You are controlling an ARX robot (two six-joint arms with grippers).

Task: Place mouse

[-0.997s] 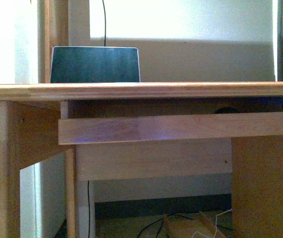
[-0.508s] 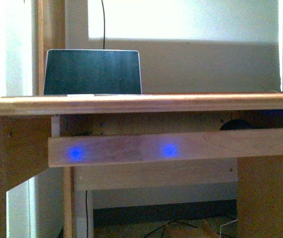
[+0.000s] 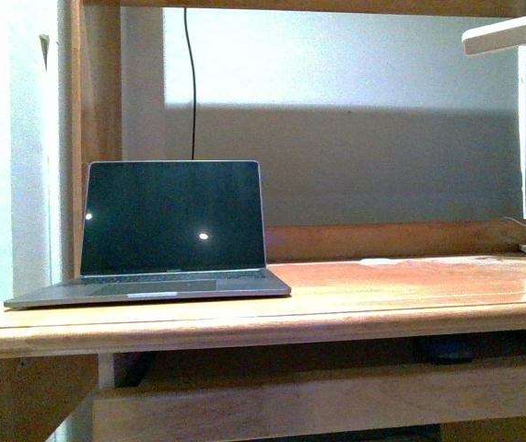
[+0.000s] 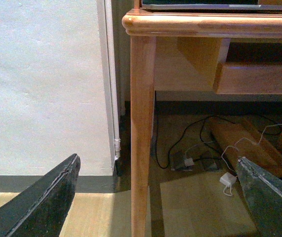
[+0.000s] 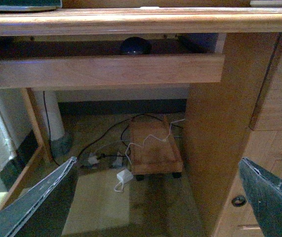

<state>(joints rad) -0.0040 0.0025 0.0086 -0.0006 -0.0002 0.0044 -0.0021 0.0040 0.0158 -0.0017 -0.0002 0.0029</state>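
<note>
This looks like a study room at home. A wooden desk (image 3: pixel 336 318) fills the lower half of the front view, with an open laptop (image 3: pixel 170 221) at its left. A white plug (image 5: pixel 124 176) lies on the floor (image 4: pixel 195 207) underneath.

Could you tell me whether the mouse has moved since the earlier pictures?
No. The mouse still sits behind the tray rail, under the desk top; the whole view shifted instead.
</note>
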